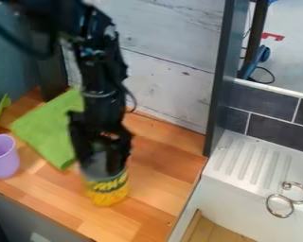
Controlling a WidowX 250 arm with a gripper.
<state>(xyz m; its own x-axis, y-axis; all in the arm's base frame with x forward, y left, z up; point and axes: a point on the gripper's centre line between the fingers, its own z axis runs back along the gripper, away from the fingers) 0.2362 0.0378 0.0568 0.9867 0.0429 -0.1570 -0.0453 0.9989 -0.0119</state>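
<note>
Can (108,190) near green cloth (49,127) and purple cup (4,158) on wooden worktop (160,186); fingers (120,152) grasping its grey upper part; yellow lower body, dark lettering.

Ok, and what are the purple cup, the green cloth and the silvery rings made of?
The purple cup looks like smooth plastic, maybe: it's one even colour. The green cloth seems to be soft, dull fabric, because it lies flat without shining. The silvery rings look like polished metal, since they gleam.
</note>
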